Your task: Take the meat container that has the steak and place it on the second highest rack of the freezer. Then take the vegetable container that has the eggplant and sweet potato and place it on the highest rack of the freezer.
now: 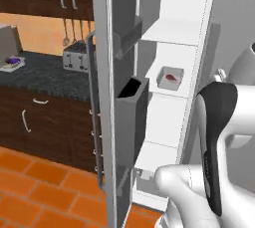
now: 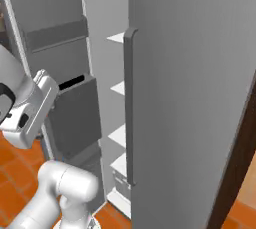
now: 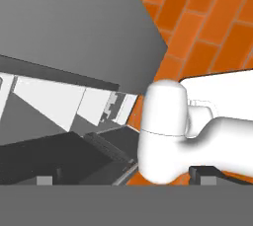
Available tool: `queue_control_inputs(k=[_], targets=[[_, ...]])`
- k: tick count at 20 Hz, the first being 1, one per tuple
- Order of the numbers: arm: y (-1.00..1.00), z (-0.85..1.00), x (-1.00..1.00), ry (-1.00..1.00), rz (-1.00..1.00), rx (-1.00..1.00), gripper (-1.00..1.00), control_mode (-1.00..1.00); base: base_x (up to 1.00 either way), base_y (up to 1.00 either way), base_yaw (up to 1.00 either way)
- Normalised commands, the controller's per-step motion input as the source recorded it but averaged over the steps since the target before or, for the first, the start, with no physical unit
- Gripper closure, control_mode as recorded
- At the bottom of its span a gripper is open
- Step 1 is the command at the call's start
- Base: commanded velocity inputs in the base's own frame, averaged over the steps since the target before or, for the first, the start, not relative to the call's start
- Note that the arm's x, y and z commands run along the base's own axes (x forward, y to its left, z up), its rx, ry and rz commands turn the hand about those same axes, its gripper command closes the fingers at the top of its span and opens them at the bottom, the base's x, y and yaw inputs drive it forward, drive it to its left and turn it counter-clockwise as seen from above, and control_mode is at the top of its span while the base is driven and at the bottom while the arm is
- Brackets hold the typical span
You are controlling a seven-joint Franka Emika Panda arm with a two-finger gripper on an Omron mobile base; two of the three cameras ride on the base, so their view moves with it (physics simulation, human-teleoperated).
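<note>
The freezer (image 1: 199, 33) stands open, showing its white interior. On the second highest rack (image 1: 187, 88) sits the white meat container (image 1: 170, 78) with the red steak (image 1: 171, 77) in it. The highest rack (image 1: 172, 32) above it is bare. Far to the left, on the dark counter, rests the vegetable container (image 1: 11, 63) with the purple eggplant (image 1: 14, 60); the sweet potato is too small to make out. My gripper (image 3: 123, 176) is open, nothing between its fingertips (image 3: 202, 173), pointing down past the freezer's lower shelves (image 3: 54, 99) toward the floor. The arm (image 1: 219, 142) rises in front of the freezer.
The grey freezer door (image 1: 124, 33) swings out to the left, with dark bins (image 1: 132, 117) on its inner side. A second grey door with a long handle (image 2: 130, 108) stands closed on the right. A toaster (image 1: 75, 57) sits on the counter (image 1: 45, 75). Orange tile floor (image 1: 40, 187) lies below.
</note>
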Motion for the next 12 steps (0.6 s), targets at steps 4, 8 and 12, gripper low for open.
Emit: queue_control_inputs(k=[4,8,12], targets=[[0.00,0.00,0.00,0.00,0.00,0.00,-1.00,1.00,-0.41,0.00,1.00],[0.00,0.00,0.00,0.00,0.00,0.00,-1.00,1.00,-0.26,0.05,0.99],[0.00,0.00,0.00,0.00,0.00,0.00,-1.00,1.00,-0.01,0.14,0.95]])
